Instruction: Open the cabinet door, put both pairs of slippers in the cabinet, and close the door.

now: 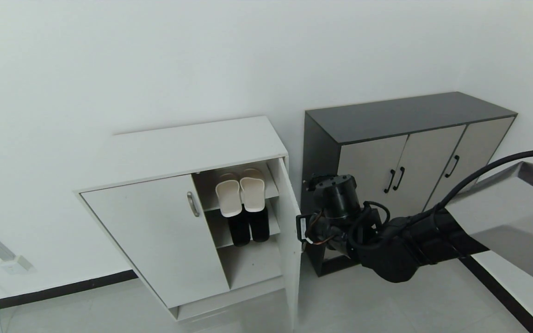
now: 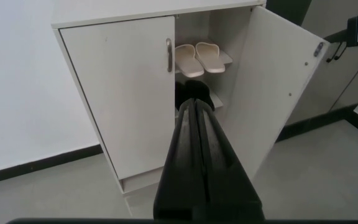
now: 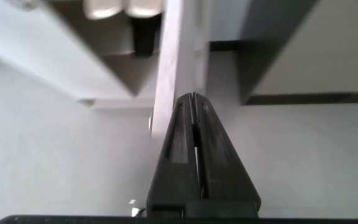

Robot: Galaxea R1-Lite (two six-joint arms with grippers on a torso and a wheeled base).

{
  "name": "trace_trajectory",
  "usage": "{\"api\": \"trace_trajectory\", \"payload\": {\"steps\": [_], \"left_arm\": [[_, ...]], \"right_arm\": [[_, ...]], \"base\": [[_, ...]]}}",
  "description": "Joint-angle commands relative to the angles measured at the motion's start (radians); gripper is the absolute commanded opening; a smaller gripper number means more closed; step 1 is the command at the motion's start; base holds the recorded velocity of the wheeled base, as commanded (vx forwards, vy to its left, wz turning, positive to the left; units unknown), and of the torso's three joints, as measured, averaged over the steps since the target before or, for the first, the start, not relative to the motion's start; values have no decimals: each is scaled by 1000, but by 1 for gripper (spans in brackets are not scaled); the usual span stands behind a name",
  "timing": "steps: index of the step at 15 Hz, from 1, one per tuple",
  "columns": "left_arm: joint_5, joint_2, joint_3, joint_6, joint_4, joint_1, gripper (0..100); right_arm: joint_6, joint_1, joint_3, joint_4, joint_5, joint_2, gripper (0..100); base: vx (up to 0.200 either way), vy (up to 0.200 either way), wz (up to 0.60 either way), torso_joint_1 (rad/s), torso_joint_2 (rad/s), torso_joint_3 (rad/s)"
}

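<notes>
The white cabinet has its right door wide open. Inside the cabinet, the white slippers sit on the top shelf and the black slippers just under them. The right tool is clenched on nothing, just beside the door's edge. The left tool is clenched too, out in front of the cabinet.

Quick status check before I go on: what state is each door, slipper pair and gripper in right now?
Right cabinet door: open.
Left cabinet door: shut.
White slippers: on the upper shelf, inside.
Black slippers: on the shelf below, inside.
Left gripper: shut, empty.
Right gripper: shut, by the open door's edge.
Dark cabinet doors: shut.
</notes>
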Motion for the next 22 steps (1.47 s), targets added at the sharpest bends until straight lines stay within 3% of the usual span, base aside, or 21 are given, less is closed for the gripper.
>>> {"api": "trace_trajectory", "payload": {"steps": [1, 7, 16, 22], "left_arm": [[0, 1, 0, 0, 0, 0, 0], [0, 1, 0, 0, 0, 0, 0], [0, 1, 0, 0, 0, 0, 0], [0, 1, 0, -2, 0, 0, 0]], "right_arm": [[6, 21, 28, -3, 19, -43, 0], [-6, 26, 48, -9, 28, -55, 0], [-4, 30, 50, -15, 30, -52, 0], [-49, 18, 70, -69, 20, -49, 0]], "base": [[0, 0, 0, 0, 0, 0], [0, 0, 0, 0, 0, 0], [0, 0, 600, 2, 2, 2], [0, 0, 0, 0, 0, 0]]}}
